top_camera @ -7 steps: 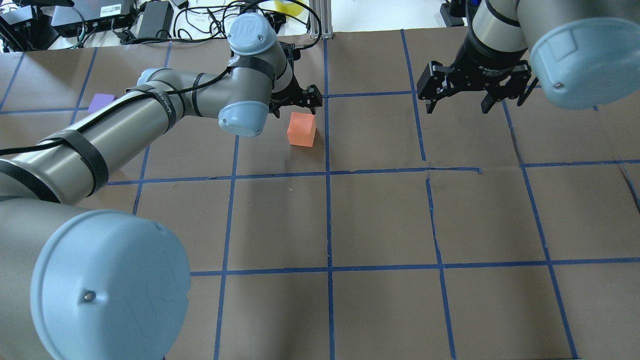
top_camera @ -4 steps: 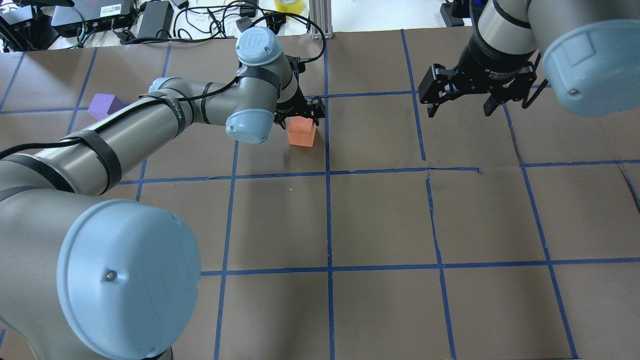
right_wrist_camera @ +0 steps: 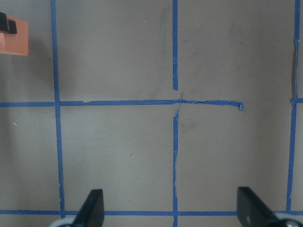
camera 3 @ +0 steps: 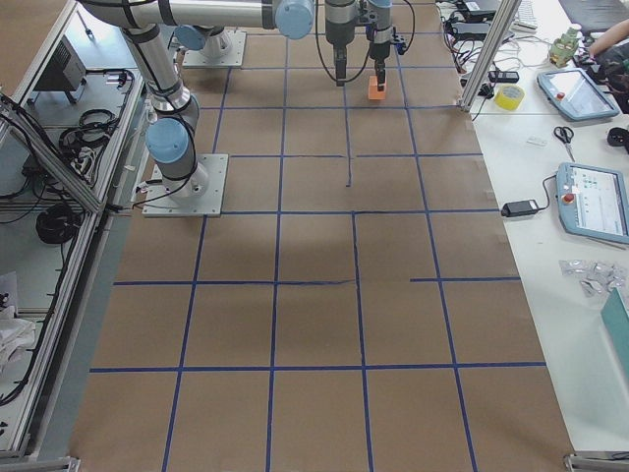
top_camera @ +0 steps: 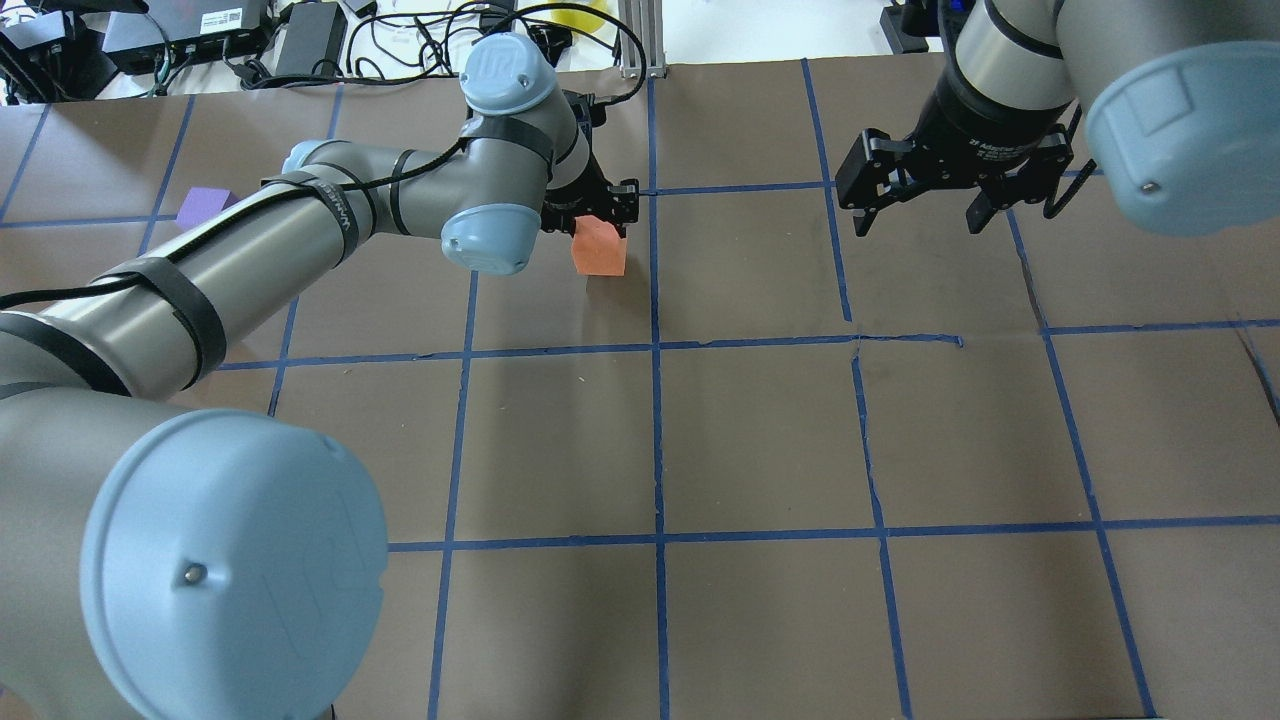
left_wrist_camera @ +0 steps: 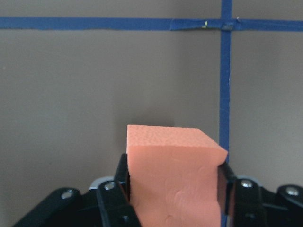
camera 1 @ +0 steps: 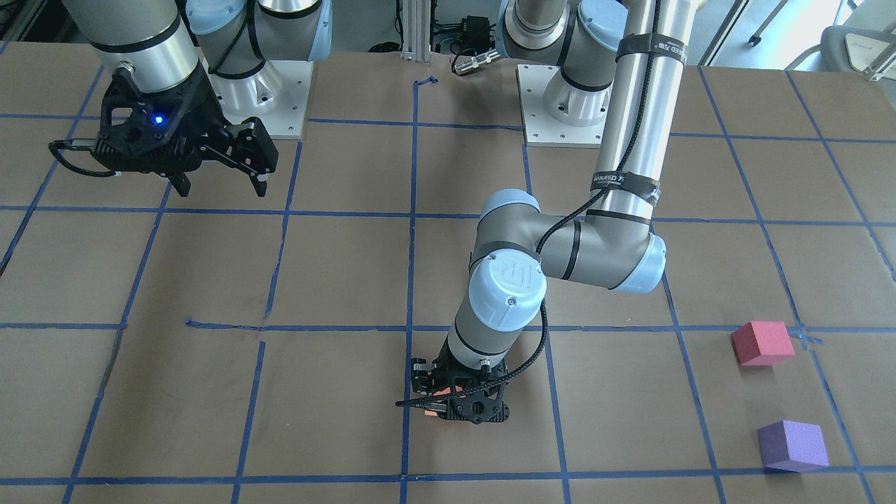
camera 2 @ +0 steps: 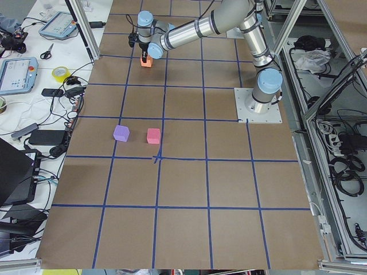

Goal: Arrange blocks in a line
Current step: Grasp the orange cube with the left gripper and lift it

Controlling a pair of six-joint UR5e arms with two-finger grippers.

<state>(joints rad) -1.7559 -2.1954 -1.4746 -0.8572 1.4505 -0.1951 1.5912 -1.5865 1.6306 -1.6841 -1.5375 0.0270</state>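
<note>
My left gripper is shut on the orange block at the far middle of the table. In the left wrist view the fingers press both sides of the orange block, which is held slightly tilted just above the paper. The purple block sits far left, and it also shows in the front view. The pinkish-red block lies near it, hidden behind my left arm in the overhead view. My right gripper hangs open and empty at the far right.
Brown paper with a blue tape grid covers the table. Cables and electronics lie past the far edge. The arm base plates stand at the robot's side. Tablets and tape rolls sit on a side bench.
My left gripper came down over the orange block and closed on it; the block shifted slightly away and tilted. The right gripper moved slightly and stays open.
</note>
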